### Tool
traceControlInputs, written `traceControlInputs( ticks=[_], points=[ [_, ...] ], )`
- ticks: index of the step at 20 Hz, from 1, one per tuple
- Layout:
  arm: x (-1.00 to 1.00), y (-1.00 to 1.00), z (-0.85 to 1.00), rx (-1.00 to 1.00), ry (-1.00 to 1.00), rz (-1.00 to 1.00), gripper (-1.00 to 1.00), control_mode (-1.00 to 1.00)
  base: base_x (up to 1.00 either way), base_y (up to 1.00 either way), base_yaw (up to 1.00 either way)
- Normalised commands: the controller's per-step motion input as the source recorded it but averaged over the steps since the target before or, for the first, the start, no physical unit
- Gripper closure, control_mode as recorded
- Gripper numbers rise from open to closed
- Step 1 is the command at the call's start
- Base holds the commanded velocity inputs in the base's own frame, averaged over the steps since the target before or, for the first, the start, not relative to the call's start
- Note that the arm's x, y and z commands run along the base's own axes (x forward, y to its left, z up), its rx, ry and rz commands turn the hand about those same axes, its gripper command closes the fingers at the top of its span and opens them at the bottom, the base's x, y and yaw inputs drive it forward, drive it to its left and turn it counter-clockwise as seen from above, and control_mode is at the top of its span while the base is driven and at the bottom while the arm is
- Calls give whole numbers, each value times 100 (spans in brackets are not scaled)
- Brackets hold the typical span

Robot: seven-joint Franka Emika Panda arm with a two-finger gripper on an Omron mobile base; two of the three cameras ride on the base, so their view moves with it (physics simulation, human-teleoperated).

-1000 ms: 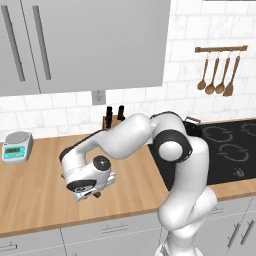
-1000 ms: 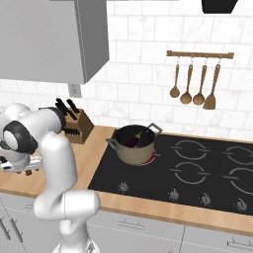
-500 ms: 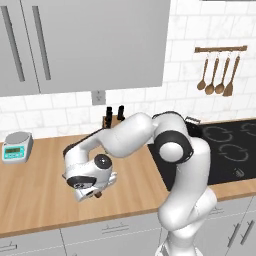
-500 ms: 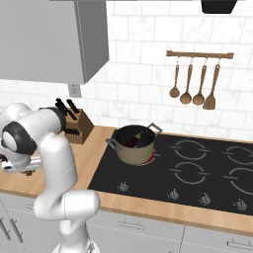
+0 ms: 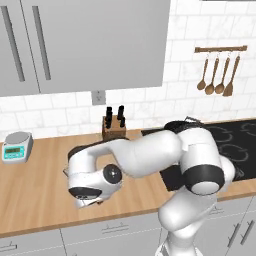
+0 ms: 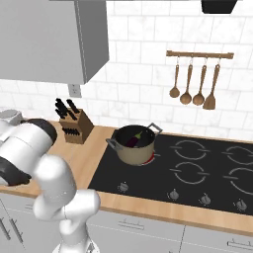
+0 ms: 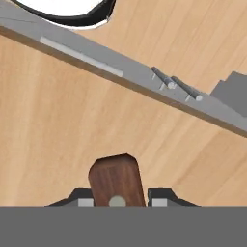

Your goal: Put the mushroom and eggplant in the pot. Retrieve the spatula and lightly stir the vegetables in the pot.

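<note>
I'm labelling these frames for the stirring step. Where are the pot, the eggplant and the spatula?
pot [image 6: 134, 153]: right base view, on its beige outer wall.
eggplant [image 6: 133, 141]: right base view, on the purple body inside the pot.
spatula [image 7: 116, 179]: hand view, on the brown wooden handle end between the fingertips.

spatula handle: dark brown wood, smooth, faint grain, between the end effector's tips | bench under it: pale matt wood | pot, well away: beige matt wall, grey metal handles | eggplant inside it: glossy dark purple | hob beneath the pot: glossy black
</note>
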Motion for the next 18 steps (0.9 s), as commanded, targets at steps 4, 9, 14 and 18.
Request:
traceControlInputs(
  ticks=[4,9,14,18],
  points=[
    [1,-46,100,3,-19,-2,100,-100,0,0,0],
    [20,-56,100,1,-7,-2,100,-100,0,0,0],
    [16,-56,100,-3,0,-1,100,-100,0,0,0],
    [4,-43,100,-20,0,0,100,-100,0,0,0]
  ],
)
